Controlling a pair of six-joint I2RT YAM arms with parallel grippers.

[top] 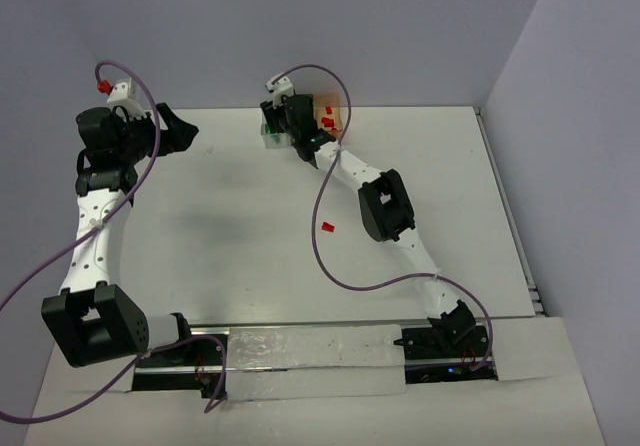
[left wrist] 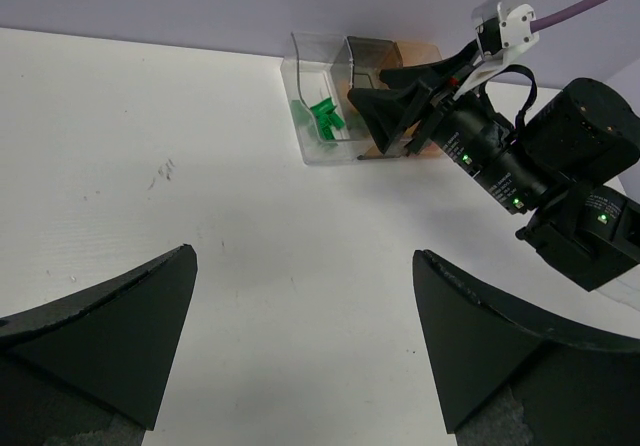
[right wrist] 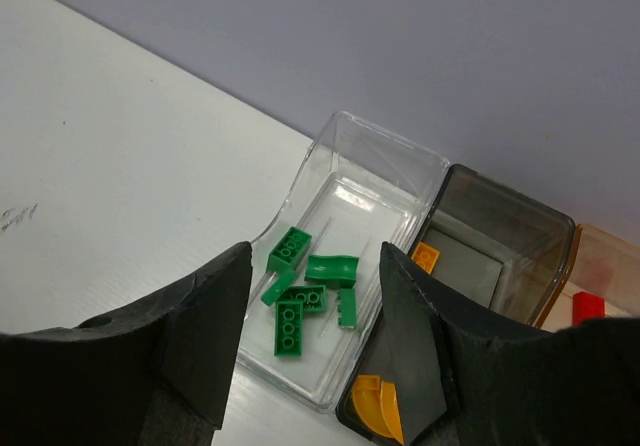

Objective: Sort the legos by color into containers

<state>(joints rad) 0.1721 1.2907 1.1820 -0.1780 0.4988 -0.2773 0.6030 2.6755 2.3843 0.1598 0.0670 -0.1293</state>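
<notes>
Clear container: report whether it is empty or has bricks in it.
Not empty. Several green legos lie on the floor of the clear container, as the right wrist view shows.

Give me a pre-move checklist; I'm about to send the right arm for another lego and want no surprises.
1. Right gripper empty, jaws apart: ok.
2. Green legos inside clear container: ok.
3. Table free of legos: not ok, a red lego lies loose.
4. Left gripper open and empty: ok.
5. Legos hidden beneath the arms: cannot tell.
</notes>
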